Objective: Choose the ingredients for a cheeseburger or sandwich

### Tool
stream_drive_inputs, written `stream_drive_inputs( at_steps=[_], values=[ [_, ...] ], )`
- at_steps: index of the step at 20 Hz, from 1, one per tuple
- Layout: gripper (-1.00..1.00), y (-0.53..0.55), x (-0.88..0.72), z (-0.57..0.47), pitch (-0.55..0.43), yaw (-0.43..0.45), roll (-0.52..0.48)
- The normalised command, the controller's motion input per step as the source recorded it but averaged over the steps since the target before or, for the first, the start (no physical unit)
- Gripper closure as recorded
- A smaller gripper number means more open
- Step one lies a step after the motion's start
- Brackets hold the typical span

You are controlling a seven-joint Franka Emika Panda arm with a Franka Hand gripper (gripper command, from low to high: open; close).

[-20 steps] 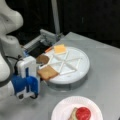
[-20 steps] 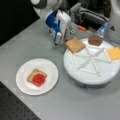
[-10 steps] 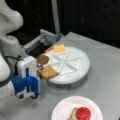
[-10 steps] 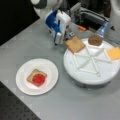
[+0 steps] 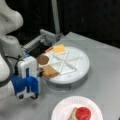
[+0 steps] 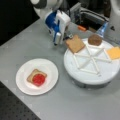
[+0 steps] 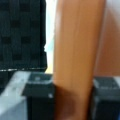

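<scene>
My gripper [image 5: 40, 71] [image 6: 68, 37] stands at the rim of the round white divided tray [image 5: 75, 76] [image 6: 92, 75], shut on the edge of a tan-brown toast square [image 5: 50, 71] [image 6: 75, 44] that lies at the rim, outside the triangular dividers. In the wrist view the toast [image 7: 75, 50] fills the gap between the two dark fingers [image 7: 37, 100]. The brown patty [image 5: 43, 59] [image 6: 95, 40] and yellow cheese [image 5: 59, 48] [image 6: 114, 52] also lie at the rim, outside the dividers. The sandwich [image 6: 37, 77] [image 5: 80, 113], a toast square with a red tomato disc on top, rests on the white plate [image 6: 50, 72] [image 5: 60, 110].
A metal fixture [image 5: 47, 37] [image 6: 87, 15] stands just behind the tray, with a small orange piece [image 6: 81, 28] beside it. The grey table [image 6: 25, 42] ends at a dark perforated strip [image 6: 12, 107] at a front view's bottom left.
</scene>
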Motion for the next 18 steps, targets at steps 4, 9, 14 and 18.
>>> stream_drive_inputs(
  at_steps=[4, 9, 14, 18],
  values=[
    [1.00, 0.04, 0.30, 0.01, 0.048, 0.007, 0.151],
    [1.00, 0.01, 0.28, 0.09, 0.058, 0.030, 0.139],
    [1.00, -0.17, 0.27, 0.22, 0.094, 0.121, 0.088],
    [1.00, -0.29, 0.26, 0.19, 0.106, 0.228, 0.034]
  ],
)
